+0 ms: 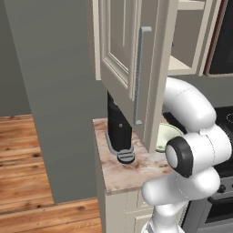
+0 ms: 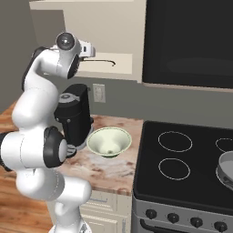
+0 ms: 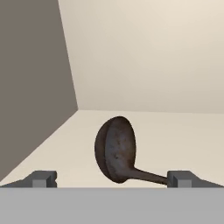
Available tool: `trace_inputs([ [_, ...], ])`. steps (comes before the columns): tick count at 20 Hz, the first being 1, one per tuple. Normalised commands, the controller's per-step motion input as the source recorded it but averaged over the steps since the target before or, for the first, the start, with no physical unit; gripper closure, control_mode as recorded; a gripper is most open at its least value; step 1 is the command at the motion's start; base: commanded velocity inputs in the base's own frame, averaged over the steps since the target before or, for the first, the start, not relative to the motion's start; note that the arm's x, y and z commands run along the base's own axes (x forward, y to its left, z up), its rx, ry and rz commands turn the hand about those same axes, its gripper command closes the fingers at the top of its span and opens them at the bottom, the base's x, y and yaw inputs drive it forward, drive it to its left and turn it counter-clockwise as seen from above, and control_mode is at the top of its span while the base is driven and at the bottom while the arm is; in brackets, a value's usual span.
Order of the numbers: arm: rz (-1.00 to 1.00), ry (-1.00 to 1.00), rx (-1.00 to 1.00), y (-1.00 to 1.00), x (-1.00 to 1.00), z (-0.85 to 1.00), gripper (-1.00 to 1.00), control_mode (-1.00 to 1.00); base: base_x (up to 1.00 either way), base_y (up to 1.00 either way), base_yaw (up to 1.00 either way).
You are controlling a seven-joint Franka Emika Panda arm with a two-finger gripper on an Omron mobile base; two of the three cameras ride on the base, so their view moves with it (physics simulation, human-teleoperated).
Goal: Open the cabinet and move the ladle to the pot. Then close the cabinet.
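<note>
One dark, rusty-looking ladle (image 3: 116, 150) lay on the cream floor of the cabinet (image 1: 119, 50), its bowl turned up on edge and its handle running toward the right fingertip (image 3: 183, 178) in the hand view. The gripper (image 3: 113, 179) sat low in front of it with its fingers spread wide, one on each side of the ladle and gripping nothing. From the right base view the ladle's thin handle (image 2: 103, 62) showed on the open shelf just ahead of the hand. The cabinet's raised-panel door (image 1: 129, 68) stood swung open, its long grey bar handle (image 1: 140, 75) upright. Below, on the speckled marble counter (image 2: 102, 168), stood a black coffee machine (image 2: 75, 116) with a pale green bowl (image 2: 109, 141) just beside it. Right of the counter was a black stovetop (image 2: 182, 168), with a grey pot (image 2: 226, 169) at its far edge. No writing or brand could be read anywhere.
</note>
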Motion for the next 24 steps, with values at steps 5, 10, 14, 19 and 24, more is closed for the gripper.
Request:
trace_inputs([
  [5, 0.0, 0.0, 0.0, 0.04, 0.21, -0.06, -1.0, -1.0, 0.0, 0.0, 0.0],
  [10, 0.0, 0.0, 0.0, 0.0, 0.17, -0.05, -1.0, -1.0, 0.0, 0.0, 0.0],
  [14, 0.0, 0.0, 0.0, 0.0, 0.14, -0.05, -1.0, -1.0, 0.0, 0.0, 0.0],
  [19, 0.0, 0.0, 0.0, 0.0, 0.14, -0.05, -1.0, -1.0, 0.0, 0.0, 0.0],
  [24, 0.0, 0.0, 0.0, 0.0, 0.17, -0.05, -1.0, -1.0, 0.0, 0.0, 0.0],
])
